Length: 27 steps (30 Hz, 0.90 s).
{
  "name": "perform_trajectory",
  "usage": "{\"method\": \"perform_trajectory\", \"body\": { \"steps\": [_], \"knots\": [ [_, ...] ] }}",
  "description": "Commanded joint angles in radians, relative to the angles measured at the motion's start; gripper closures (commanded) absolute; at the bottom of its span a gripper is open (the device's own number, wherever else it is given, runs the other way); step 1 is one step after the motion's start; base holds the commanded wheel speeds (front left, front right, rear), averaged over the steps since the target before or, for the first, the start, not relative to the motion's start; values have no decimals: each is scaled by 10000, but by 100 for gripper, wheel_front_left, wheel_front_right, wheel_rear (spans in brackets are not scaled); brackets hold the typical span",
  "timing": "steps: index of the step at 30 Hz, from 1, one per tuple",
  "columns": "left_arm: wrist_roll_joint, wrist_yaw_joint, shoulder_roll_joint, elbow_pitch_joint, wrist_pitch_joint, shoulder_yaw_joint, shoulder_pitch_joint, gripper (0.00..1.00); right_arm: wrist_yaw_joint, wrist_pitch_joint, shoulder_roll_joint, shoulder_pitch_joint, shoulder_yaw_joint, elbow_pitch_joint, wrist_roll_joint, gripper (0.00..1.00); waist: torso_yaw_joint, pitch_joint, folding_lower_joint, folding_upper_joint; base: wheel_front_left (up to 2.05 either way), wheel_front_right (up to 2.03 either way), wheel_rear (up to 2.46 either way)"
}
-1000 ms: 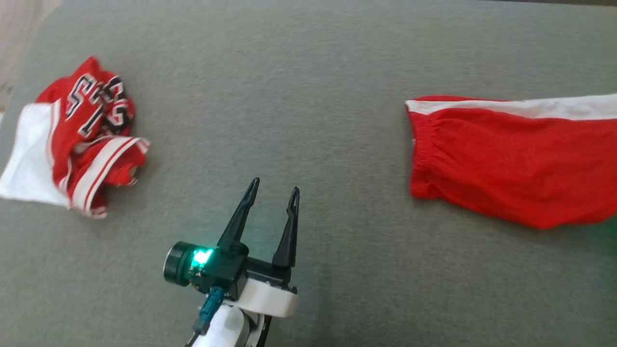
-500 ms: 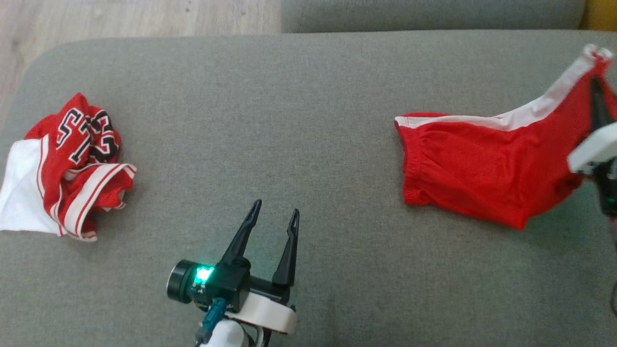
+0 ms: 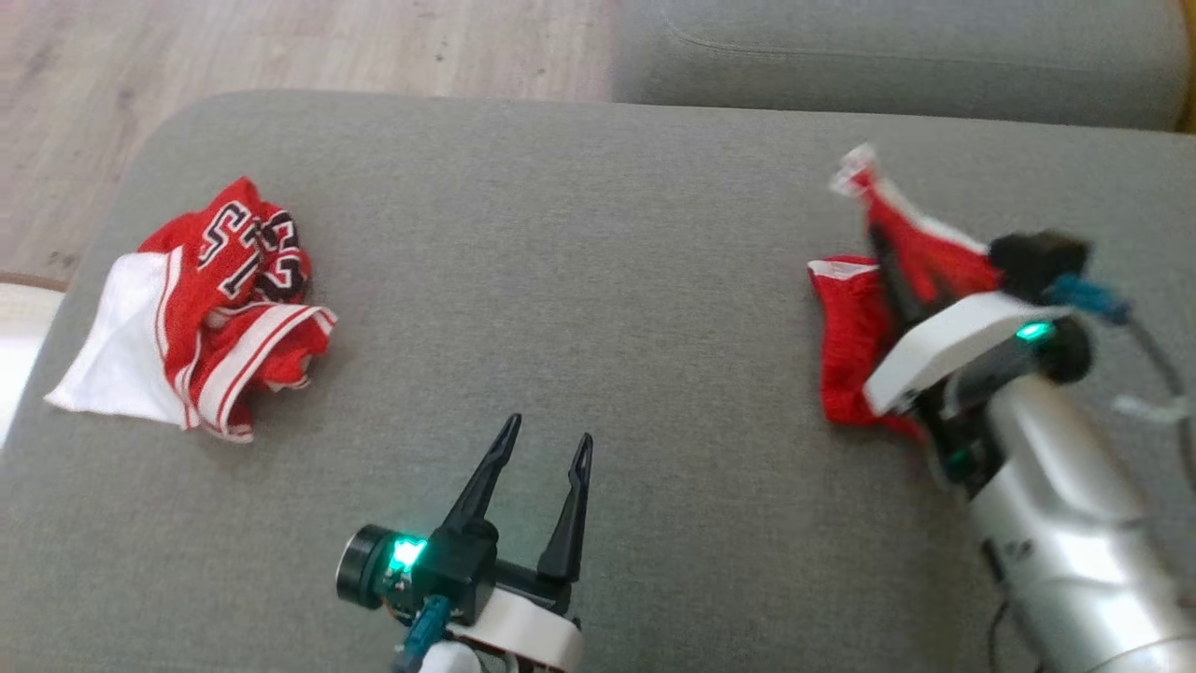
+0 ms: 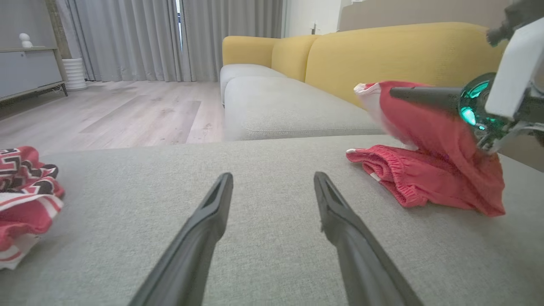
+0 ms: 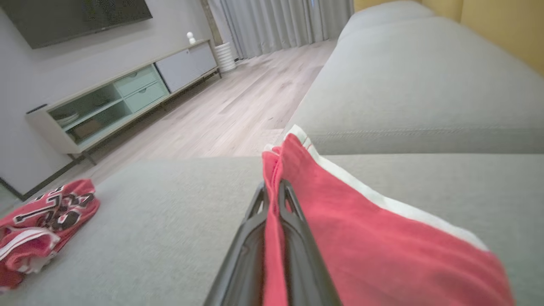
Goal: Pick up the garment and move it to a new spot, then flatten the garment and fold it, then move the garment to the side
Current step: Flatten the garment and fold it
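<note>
The garment (image 3: 846, 327), red shorts with a white side stripe, lies at the right of the grey sofa seat (image 3: 598, 234). My right gripper (image 3: 876, 238) is shut on one end of it and holds that end up above the elastic waistband. The right wrist view shows red cloth (image 5: 340, 221) pinched between the shut fingers (image 5: 255, 208). In the left wrist view the lifted cloth (image 4: 425, 178) drapes down from the right gripper (image 4: 393, 90). My left gripper (image 3: 547, 435) hovers open over bare cushion at the front centre, well apart from the shorts, nothing between its fingers (image 4: 212, 204).
A crumpled red and white jersey (image 3: 224, 299) with black numbers lies at the seat's left end. A second grey cushion (image 3: 897, 56) adjoins at the back, a yellow backrest (image 4: 403, 51) beyond. Wooden floor (image 3: 280, 47) lies off the far left edge.
The head camera has shifted. My right gripper has come into view, lifting the shorts' far end and carrying it left over the waistband, so the flat shorts now bunch up. The left gripper stays put.
</note>
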Motion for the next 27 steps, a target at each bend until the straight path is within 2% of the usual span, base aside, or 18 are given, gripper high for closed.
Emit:
{"method": "perform_trajectory", "body": {
  "steps": [1, 2, 3, 4, 5, 10, 16, 21, 27],
  "knots": [
    [-88, -34, 22, -225, -51, 223, -91, 0, -9, 30, 193, -51, 169, -354, -117, 100, 125, -24, 1, 0, 0, 0, 0],
    [-94, -36, 22, -220, -51, 216, -99, 0, -9, 93, 381, 56, 200, -365, -196, 100, 179, -12, 1, 0, 0, 0, 0],
    [-102, -45, 22, -214, -51, 201, -109, 0, -9, 138, 534, 153, 205, -359, -281, 75, 231, -1, 1, 0, 0, 0, 0],
    [-111, -53, 22, -204, -51, 185, -119, 0, -9, 153, 653, 238, 209, -367, -370, 24, 276, 4, 1, 0, 0, 0, 0],
    [-120, -50, 22, -195, -51, 176, -126, 0, -9, 144, 747, 317, 186, -392, -428, 0, 304, 9, 1, 0, 0, 0, 0],
    [-114, 31, 22, -125, -51, 269, -40, 0, -9, -345, 775, 752, -22, -1001, -565, 0, 255, -137, 1, 0, 0, 0, 0],
    [-133, 330, 22, -442, -51, 719, 430, 0, -9, -1469, 2, 2218, -708, -2627, -756, 0, -196, -806, 1, 0, 0, 0, 0],
    [-226, 583, 22, -945, -51, 1137, 832, 0, -9, -1851, -450, 3891, -1221, -3875, -919, 0, -569, -1160, 1, 0, 0, 0, 0],
    [-228, 796, 22, -1515, -51, 1424, 1486, 0, -9, -1891, -96, 5714, -2239, -4672, -1553, 0, -927, -1546, 1, 0, 0, 0, 0]
  ]
}}
